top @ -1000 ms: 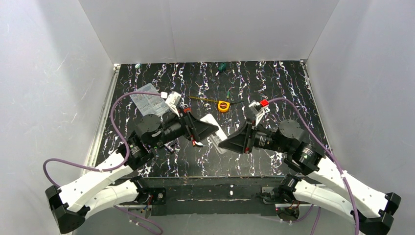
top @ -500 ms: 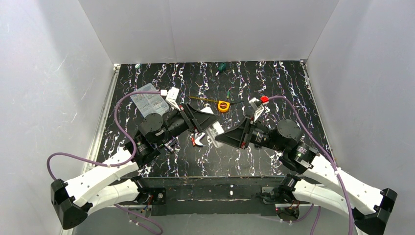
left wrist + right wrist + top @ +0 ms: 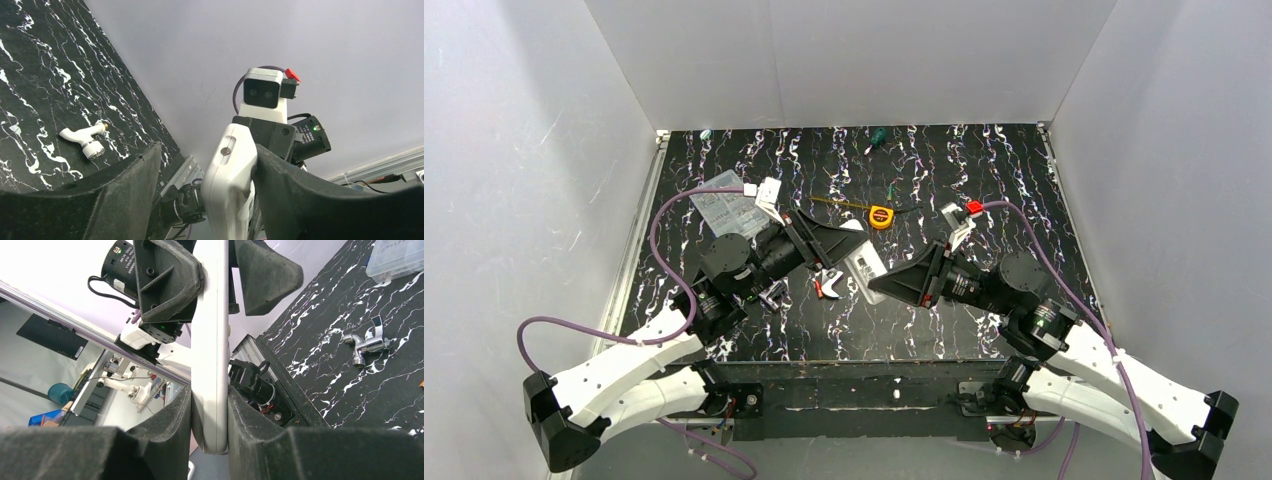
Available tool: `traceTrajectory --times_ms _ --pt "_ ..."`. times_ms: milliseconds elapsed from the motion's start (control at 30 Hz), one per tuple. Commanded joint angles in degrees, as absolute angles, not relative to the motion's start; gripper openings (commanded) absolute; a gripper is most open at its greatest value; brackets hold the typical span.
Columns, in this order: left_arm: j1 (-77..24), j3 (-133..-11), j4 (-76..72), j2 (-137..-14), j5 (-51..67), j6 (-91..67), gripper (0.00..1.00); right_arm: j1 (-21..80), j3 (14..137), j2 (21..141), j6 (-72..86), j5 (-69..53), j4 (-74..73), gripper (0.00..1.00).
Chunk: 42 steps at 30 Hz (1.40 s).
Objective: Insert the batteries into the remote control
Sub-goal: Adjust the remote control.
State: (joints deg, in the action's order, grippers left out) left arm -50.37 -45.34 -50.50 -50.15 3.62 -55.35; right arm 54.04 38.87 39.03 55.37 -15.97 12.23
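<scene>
Your left fingers (image 3: 125, 195) stand partly open around the remote control (image 3: 230, 172), one touching it and one clear, probably to regrip, while just near-side of the yellow tape measure (image 3: 881, 216), above the table (image 3: 994, 170), your right fingers (image 3: 165, 440) clamp it steady.

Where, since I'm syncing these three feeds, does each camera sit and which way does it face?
Top external: above and behind the bases, looking down on the table; both arms show.
Left wrist: on the left arm, facing the right arm; its own fingers flank the remote control.
Right wrist: on the right arm, facing the left arm; right gripper clamps the remote control.
Shared: all three show the remote control.
</scene>
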Motion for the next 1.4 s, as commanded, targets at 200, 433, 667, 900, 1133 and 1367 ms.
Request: traceTrajectory --times_ms 200,433,667,900,1133,1367 --pt "-49.92 -46.57 -55.80 -49.27 3.11 -56.54 0.39 54.33 38.41 38.58 58.36 -13.31 20.22 0.01" --pt "-49.92 -46.27 -57.00 -49.79 3.92 -58.42 0.18 54.32 37.90 38.05 59.89 -9.00 18.68 0.01" --pt "-49.92 -46.06 -56.60 -49.45 5.50 -58.59 0.00 54.27 39.19 37.43 61.39 -3.02 11.98 0.09" --pt "-49.92 -45.79 -55.67 -48.76 4.93 -58.18 0.00 54.23 38.55 36.88 62.11 -3.00 12.71 0.46" --pt "-49.92 -45.47 -57.43 -49.72 4.81 -58.83 0.00 54.17 37.74 38.52 64.02 -5.22 16.48 0.38" --pt "-49.92 -44.38 -57.55 -49.12 4.38 -59.61 0.09 54.14 36.43 38.25 65.77 -4.95 19.19 0.04"
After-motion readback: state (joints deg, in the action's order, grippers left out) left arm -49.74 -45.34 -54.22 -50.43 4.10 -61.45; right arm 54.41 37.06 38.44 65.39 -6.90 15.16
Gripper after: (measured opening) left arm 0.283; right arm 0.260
